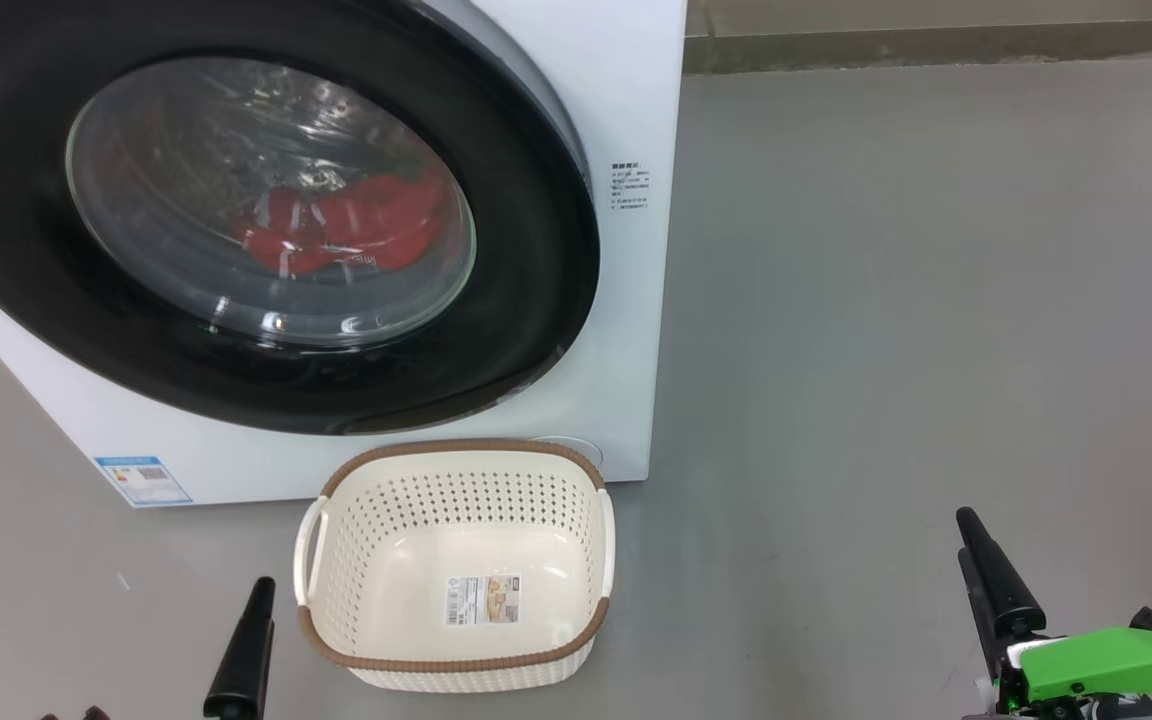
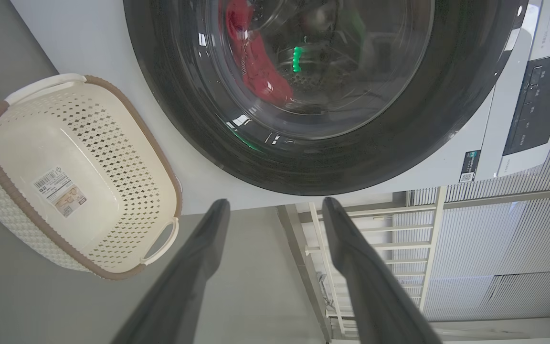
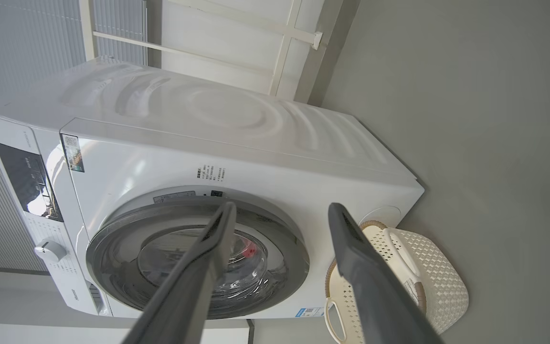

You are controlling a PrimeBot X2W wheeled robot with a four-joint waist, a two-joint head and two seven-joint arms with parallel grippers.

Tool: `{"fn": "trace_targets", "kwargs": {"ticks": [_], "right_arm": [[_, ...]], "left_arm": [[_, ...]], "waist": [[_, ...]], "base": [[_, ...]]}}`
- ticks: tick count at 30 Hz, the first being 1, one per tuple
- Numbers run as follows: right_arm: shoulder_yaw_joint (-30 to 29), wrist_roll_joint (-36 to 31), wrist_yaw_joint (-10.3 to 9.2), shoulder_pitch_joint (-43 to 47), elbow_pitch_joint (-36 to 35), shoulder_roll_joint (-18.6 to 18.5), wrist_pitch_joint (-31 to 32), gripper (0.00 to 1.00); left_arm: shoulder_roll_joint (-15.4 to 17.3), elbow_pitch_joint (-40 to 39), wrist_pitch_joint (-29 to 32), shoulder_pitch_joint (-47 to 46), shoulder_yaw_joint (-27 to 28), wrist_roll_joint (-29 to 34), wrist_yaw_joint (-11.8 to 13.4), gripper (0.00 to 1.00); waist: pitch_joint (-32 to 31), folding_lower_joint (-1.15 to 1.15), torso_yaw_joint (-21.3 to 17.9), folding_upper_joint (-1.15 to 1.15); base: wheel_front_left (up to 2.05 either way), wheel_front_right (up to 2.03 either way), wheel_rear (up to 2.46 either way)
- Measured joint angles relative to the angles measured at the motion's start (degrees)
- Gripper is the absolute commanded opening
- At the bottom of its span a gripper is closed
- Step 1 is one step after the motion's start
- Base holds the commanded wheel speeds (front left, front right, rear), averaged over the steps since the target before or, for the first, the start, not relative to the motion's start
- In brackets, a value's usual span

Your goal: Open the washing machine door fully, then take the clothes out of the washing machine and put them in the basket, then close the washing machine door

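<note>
1. Clothes [image 1: 346, 225], bright red, lie inside the drum behind the glass of the washing machine door [image 1: 16, 200]. The door sits shut, flat against the front of the white washing machine [image 1: 636, 100].
2. Basket [image 1: 456, 450]: it stands upright on the grey floor [image 1: 936, 300], just in front of the machine and below the door's lower edge. A sticker [image 1: 484, 598] shows on its bottom.
3. Views: the head view gives a blue label [image 1: 143, 480] low on the machine's front, left of the basket. The left wrist view adds a dark control panel [image 2: 537, 105] beside the door. The right wrist view takes in the machine's top and a round dial [image 3: 49, 249].
4. Left hand [image 2: 275, 203]: released, fingers spread wide, gripping and touching nothing. It points at the door's black rim from short of it. In the head view one finger rises just left of the basket, apart from it.
5. Right hand [image 3: 280, 206]: released too, fingers wide apart and holding nothing. It hangs over the floor, well to the right of the basket.
</note>
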Motion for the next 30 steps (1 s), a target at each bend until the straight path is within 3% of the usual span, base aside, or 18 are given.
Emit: {"fn": "trace_targets", "kwargs": {"ticks": [30], "right_arm": [[2.9, -20.7, 0.0, 0.3, -0.3, -1.1, -5.0, 1.0]], "left_arm": [[0.5, -4.5, -4.9, 1.2, -1.4, 25.0, 0.0, 1.0]], "waist": [[0.5, 0.0, 0.2, 0.0]], "base": [[0.0, 0.0, 0.0]]}}
